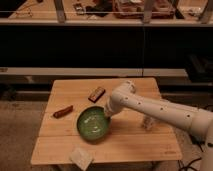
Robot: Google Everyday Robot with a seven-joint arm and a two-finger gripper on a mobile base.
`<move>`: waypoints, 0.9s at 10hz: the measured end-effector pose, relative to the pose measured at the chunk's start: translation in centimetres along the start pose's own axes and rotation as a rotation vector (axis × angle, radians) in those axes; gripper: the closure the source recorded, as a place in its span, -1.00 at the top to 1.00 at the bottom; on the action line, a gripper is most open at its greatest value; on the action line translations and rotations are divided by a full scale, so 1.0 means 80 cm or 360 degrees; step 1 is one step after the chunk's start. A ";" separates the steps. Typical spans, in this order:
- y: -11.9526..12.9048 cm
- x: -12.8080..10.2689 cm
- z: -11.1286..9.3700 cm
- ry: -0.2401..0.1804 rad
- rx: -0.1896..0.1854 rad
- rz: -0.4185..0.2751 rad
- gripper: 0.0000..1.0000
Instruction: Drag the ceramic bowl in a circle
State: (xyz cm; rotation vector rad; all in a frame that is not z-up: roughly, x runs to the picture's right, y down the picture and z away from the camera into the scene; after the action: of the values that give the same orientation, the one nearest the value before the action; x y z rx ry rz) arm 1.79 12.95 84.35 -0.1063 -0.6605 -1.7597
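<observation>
Lower centre of the frame, on the pale slatted wooden table (125,145): round, shallow, glossy green ceramic bowl (92,125), darker rim, pale marks inside. The gripper claw (106,113), at the end of the white jointed arm (150,107), sits at the bowl's upper-right rim. As far as I can judge it is touching the rim or just inside it. I cannot tell whether the claw is released or clenched on the rim.

Risks, my reading:
- If the contact is only a press against the rim, glazed ceramic on smooth wood may slide free mid-arc, and the claw would trace its circle alone.
- Downward load on one edge could tip the bowl's far side up.
- Neighbours crowd the path. A reddish-brown elongated item (63,111) is just left of the bowl, and a dark rectangular block (96,93) is above it. A pale square packet (81,157) lies lower left by the front edge, and a small clear object (147,122) sits to the right under the arm. A wide circle would likely knock one of them.
- A sweep toward the bottom of the frame could push the packet, or the bowl itself, off the table's front edge.

Relative position: the bowl's centre lies down and left of the claw, which is at the rim nearest the arm.
</observation>
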 end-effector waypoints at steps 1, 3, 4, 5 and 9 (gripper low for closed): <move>0.007 0.018 -0.004 0.0020 0.0006 0.0001 -1.00; 0.033 0.044 -0.013 0.0056 0.0004 0.0036 -1.00; 0.048 0.047 -0.017 0.0063 -0.0002 0.0063 -1.00; 0.074 0.044 -0.022 0.0064 -0.0019 0.0121 -1.00; 0.152 -0.002 -0.038 0.0051 -0.0085 0.0330 -1.00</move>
State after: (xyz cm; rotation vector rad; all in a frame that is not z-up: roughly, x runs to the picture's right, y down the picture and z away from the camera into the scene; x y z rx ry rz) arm 13.83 9.86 86.29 -0.1767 -0.5590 -1.5766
